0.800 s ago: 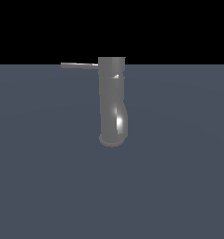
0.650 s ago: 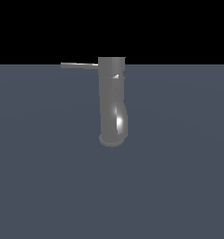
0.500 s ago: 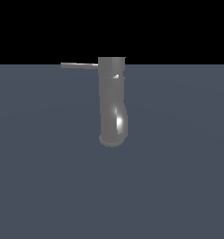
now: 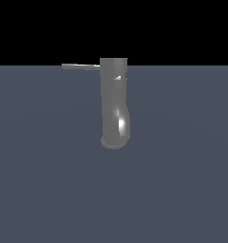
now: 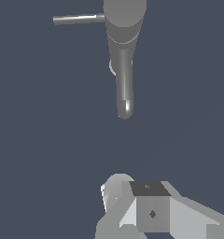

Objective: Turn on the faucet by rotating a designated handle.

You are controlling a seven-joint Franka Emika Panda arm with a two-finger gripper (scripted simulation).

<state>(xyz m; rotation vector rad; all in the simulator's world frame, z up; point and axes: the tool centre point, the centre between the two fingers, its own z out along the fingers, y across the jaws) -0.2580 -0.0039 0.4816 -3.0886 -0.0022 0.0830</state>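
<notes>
- faucet first: the task's thing, a thick glossy grey metallic tube (image 5: 124,60) with a curved bend, sits well ahead of the arm in the wrist view, nothing touching it.
- nearest to the camera, the pale grey blocky gripper (image 5: 132,205) shows only as a dark-faced block and a rounded pale part; the fingertips are not clearly visible, so i cannot tell whether it is spread or closed. nothing appears to be in it.
- it is well apart from the tube, and it does not appear in the exterior view at all, so my read is the approach has barely begun.
- between them, just bare flat slate-blue floor (image 5: 48,140).
- out to the faucet in the exterior view (image 4: 114,104): upright tube, bright highlight on the bend, flared round foot on the floor.
- farthest of all, the thin flat straight grey handle bar (image 5: 79,19) juts sideways from the tube's upper end, towards the exterior view's left (image 4: 80,66).
- why that matters: sticking out level and free, the bar gives a clear lever; pushing near its outer tip should turn it most easily.
- next move, as i judge it: travel forward past the tube's bend, come alongside the bar without clipping the thick tube, then sweep it round.
- risk: the bar is slim, so contact could slip off.
</notes>
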